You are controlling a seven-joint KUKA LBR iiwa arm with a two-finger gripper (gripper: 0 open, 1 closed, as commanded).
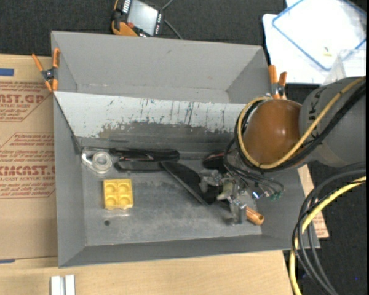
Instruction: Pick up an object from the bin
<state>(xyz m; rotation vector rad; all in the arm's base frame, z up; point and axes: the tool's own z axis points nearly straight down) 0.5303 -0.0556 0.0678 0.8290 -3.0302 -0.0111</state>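
Arm's orange wrist cover (272, 133) is hanging over the bin (154, 60), gripper (231, 199) sitting low beside a black strip (183, 178), grip state unreadable, nothing lifted yet, yellow block (117, 194) untouched.

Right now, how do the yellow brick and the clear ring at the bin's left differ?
The yellow brick is opaque and square, with four studs on top; the clear ring is see-through and round. The brick looks larger. It lies lower in the view, the ring above it by the back slope. Both lie flat on the bin floor, not touching.
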